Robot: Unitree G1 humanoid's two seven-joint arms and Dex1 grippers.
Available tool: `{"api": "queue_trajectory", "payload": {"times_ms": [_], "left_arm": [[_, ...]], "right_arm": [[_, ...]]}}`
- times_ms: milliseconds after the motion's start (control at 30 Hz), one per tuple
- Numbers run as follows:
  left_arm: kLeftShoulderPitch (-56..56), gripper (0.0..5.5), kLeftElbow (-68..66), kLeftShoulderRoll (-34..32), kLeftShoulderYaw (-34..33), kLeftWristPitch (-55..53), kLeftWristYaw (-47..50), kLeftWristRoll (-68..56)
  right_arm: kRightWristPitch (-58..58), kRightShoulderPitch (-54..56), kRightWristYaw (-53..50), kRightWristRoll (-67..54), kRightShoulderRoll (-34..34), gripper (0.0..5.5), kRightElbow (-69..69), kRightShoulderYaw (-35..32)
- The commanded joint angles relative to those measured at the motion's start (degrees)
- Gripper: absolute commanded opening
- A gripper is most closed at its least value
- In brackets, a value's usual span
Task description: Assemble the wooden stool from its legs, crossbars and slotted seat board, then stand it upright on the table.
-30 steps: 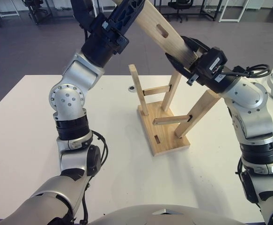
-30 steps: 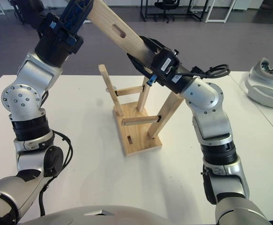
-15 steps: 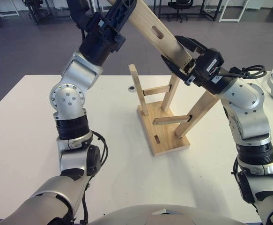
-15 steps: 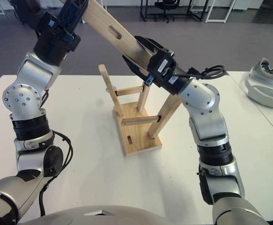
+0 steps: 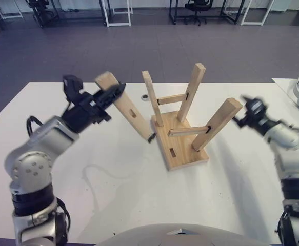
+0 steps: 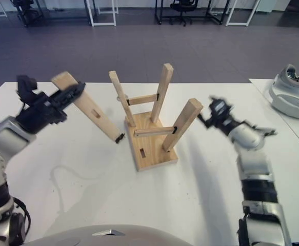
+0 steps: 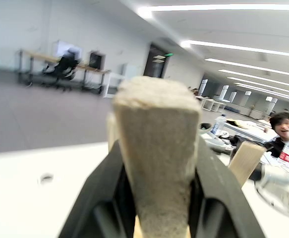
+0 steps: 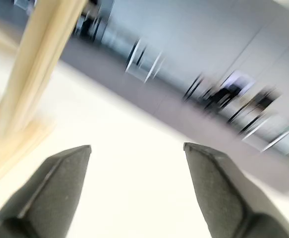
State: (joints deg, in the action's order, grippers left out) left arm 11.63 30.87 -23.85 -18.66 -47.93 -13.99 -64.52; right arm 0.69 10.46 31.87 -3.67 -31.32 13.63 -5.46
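Left jaws pinching a loose leg; right jaws spread, empty.
Left eye view: loose leg slanted, lower end just beside the seat board, flat on the surface, three legs up, two crossbars fitted.
Left wrist view: leg end between black fingers.
Right wrist view: jaws apart, a fitted leg beside.

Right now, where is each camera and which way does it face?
Left eye view: head, facing forward and down at the table and upturned stool; both arms show.
Right eye view: beside it, sharing that scene.
Left wrist view: left wrist, along the left gripper clamping the loose leg.
Right wrist view: right wrist, past the open right gripper to a stool leg.
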Motion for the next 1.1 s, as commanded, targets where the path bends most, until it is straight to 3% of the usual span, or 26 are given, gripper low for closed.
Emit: {"api": "queue_trajectory", "payload": {"times_ms": [33,233,367,633,1100], "left_arm": [[-6.42,1.02,2.41,6.13,0.21,0.8,12.41,0.16],[-8.79,1.02,1.28,12.27,-4.38,3.55,29.29,-5.25],[-8.84,1.02,1.73,10.3,-4.65,2.97,33.53,-6.47],[-8.87,1.02,1.91,8.3,-2.74,3.27,36.59,-8.9],[-9.3,1.03,2.62,2.42,5.98,4.31,30.63,6.65]], "right_arm": [[-6.43,-5.88,-1.4,5.76,4.19,3.48,6.14,7.46],[-8.0,-14.96,3.07,6.73,4.33,3.48,-9.49,14.88],[-7.5,-15.96,2.39,6.29,5.89,3.48,-13.54,16.15],[-9.83,-15.48,0.31,7.48,7.53,3.48,-13.99,17.64],[-8.74,-16.45,-0.5,6.48,6.26,3.48,-17.43,15.58]]}}
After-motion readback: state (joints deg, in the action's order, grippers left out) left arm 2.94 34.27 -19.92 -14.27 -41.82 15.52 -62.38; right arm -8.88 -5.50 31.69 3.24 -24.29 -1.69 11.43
